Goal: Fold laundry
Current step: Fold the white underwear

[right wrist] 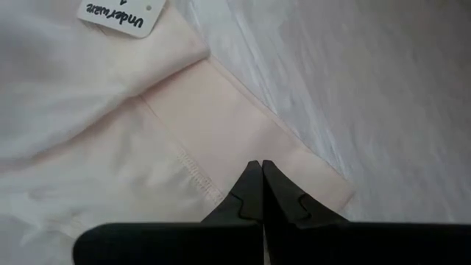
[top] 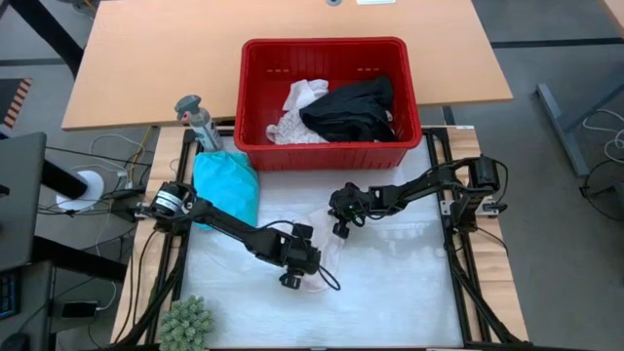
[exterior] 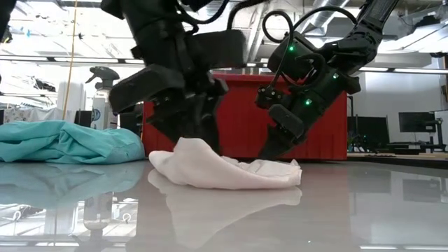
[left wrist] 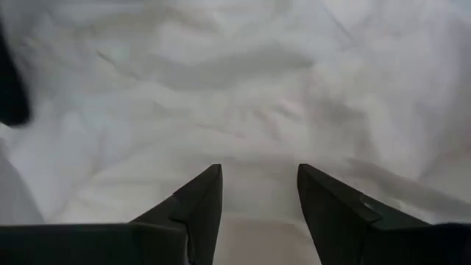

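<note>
Cream garment (exterior: 224,170) on table, between both arms' fingers.

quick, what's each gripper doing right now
left gripper: open, over the white garment.
right gripper: shut, tips at the garment's hem; a grip cannot be told.

Soft cream cloth garment (exterior: 224,170), matt, finely wrinkled, with stitched hem and small paper-like label (right wrist: 120,16). Teal garment (top: 226,187) also of matt, crumpled cloth. Red basket (top: 255,95) of smooth plastic with slotted walls, holding black (top: 351,107) and white (top: 302,97) cloth. Table surface (exterior: 350,210) glossy, mirror-like, pale. Wooden desk top (top: 156,58) smooth, matt. Gripper fingers (left wrist: 199,202) of dark matt plastic. Small plant (top: 185,322) fuzzy, green.
</note>
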